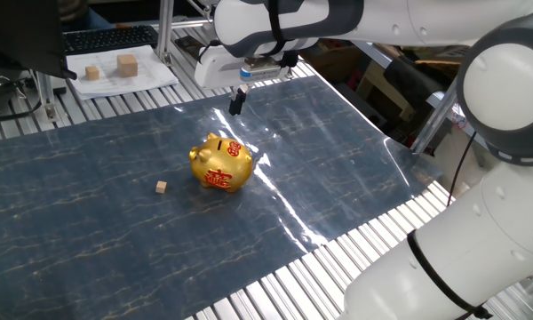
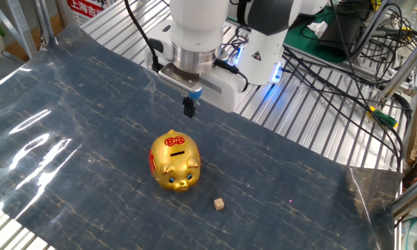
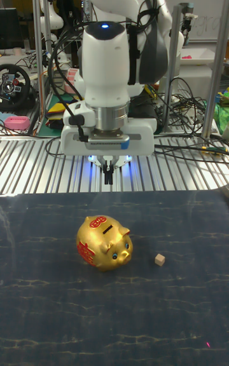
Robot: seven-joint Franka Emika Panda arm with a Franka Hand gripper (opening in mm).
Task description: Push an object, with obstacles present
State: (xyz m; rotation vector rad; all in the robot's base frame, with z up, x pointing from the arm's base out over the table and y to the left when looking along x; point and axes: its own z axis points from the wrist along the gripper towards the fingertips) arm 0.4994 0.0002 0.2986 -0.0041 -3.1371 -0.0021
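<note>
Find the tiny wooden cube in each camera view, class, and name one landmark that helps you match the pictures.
One fixed view: tiny wooden cube left of centre, left of the gold piggy bank.
The other fixed view: cube low, right of the bank.
Tall fixed view: cube right of the bank.
Shared landmark: the piggy bank.

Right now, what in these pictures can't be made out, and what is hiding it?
- Tiny cube: too small to show its faces clearly, except in the tall fixed view.
- Piggy bank: snout faces away in one fixed view; markings too small to read.
- Gripper: fingers look together, gap unclear.
- Blocks on paper: small, far.
</note>
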